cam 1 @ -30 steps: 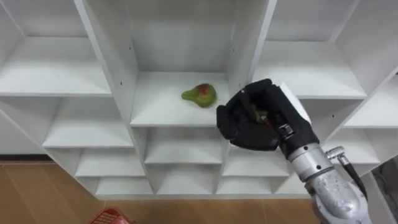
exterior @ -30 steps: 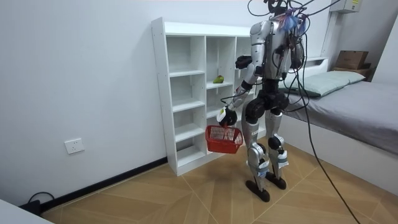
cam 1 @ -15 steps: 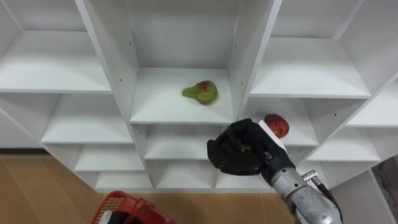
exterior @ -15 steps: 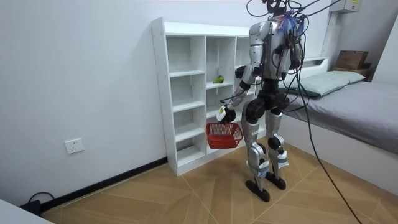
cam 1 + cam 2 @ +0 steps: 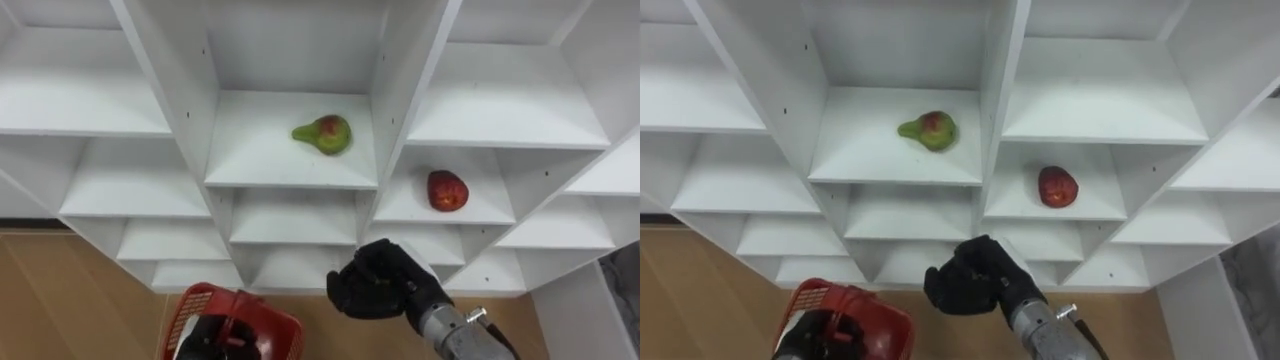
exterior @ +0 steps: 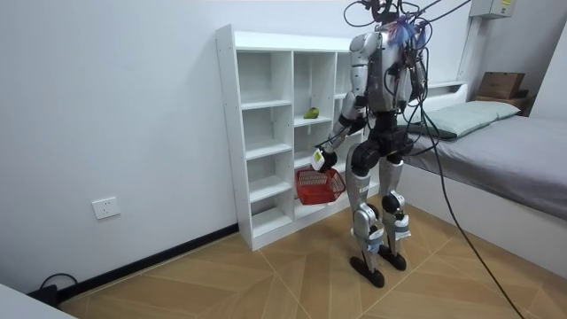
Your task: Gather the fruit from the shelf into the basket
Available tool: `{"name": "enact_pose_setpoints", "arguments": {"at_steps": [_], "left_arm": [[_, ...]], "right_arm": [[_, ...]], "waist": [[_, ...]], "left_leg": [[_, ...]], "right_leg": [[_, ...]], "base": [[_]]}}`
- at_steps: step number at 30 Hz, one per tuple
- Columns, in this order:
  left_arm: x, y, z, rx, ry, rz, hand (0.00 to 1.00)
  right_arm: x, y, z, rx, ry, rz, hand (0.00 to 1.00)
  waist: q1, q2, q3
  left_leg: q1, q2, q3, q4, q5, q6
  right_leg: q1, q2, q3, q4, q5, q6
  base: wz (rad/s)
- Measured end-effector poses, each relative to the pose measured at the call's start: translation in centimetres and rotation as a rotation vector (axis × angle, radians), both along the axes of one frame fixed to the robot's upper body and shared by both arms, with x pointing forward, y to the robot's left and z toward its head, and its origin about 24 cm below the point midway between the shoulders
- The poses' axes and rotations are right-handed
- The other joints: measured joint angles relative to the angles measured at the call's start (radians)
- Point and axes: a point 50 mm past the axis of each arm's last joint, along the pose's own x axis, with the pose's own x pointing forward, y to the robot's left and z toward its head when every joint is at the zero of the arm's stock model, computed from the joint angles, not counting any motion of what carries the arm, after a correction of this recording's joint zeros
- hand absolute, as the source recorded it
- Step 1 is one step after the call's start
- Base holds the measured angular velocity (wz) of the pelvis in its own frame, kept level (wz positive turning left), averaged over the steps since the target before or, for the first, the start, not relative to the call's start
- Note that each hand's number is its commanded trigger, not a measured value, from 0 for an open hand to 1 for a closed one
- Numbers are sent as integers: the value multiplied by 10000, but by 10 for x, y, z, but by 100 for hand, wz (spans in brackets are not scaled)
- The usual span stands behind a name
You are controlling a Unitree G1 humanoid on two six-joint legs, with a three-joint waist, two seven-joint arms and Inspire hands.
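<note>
A green pear with a red blush (image 5: 323,133) lies on the middle shelf of the white closet (image 5: 395,110). One compartment lower and to the right sits a red apple (image 5: 446,190). My right hand (image 5: 375,292) hangs below the shelves in front of the closet, its dark fingers curled shut and empty. Down at the lower left, my left hand (image 5: 212,338) is shut on the handle of a red wire basket (image 5: 262,335). In the room view I stand facing the closet with the basket (image 6: 317,186) held below hip height.
The closet's other compartments hold nothing. Wooden floor (image 5: 60,300) lies below the shelves. A bed (image 6: 505,151) stands behind me at the room view's right, with a white wall (image 6: 115,106) on its left.
My right hand has come down from the apple's compartment to below the shelves, still empty. The basket has risen into view, and the apple is now uncovered.
</note>
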Motion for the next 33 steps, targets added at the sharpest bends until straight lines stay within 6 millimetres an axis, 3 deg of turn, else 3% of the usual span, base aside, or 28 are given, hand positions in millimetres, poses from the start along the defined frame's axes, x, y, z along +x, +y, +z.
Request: {"name": "enact_pose_setpoints", "arguments": {"at_steps": [6, 16, 22, 28, 29, 31, 32, 33], "left_arm": [[3, -9, 1, -416, -13, -656, 100], [3, -11, 0, -789, 170, -1338, 100], [10, -24, 6, -1153, -219, -1752, 100], [13, -34, 8, -1333, -323, -2250, 100], [13, -36, 8, -1360, -320, -2349, 100], [14, -39, 8, -1501, -320, -2339, 100], [14, -38, 8, -1465, -325, -2357, 100], [13, -38, 7, -1474, -236, -2310, 100]], "right_arm": [[-7, -3, -21, -722, 836, 185, 100], [-6, 3, -26, -921, 1070, 570, 100], [-4, 6, -35, -1178, 1425, 828, 100], [6, 7, -31, -392, 1423, 0, 100], [8, 6, -30, -120, 1503, -272, 100], [11, 6, -31, 266, 1648, -668, 100], [15, 7, -30, 444, 1688, -868, 100], [18, 9, -30, 513, 1688, -1008, 100]], "waist": [[36, -7, 17], [30, 69, 65], [52, 130, 73], [21, 171, 83], [35, 170, 82], [67, 188, 94], [88, 199, 117], [-9, 343, 118]], "left_leg": [[-67, -7, -164, -8, 1, -2], [-290, -8, -168, -4, 1, -2], [-352, -14, -257, 3, 2, -3], [-340, 10, -490, 31, 5, -8], [-329, 25, -503, 34, 6, -9], [-315, 33, -944, 41, 8, -14], [-331, 32, -1345, 49, 3, -22], [-380, 87, -1449, 114, -35, -106]], "right_leg": [[-30, 6, 1, -1, 0, 0], [-239, 4, -120, -1, 0, 0], [-319, 6, -134, 31, -1, 0], [-427, 4, -454, 247, -30, -40], [-538, 10, -478, 362, -56, -72], [-769, 143, -514, 526, -159, -228], [-1008, 355, -317, -21, 72, -424], [-1116, 428, -278, -278, 607, -524]], "base": [[9], [0], [1], [4], [-8], [-21], [-31], [-24]]}}
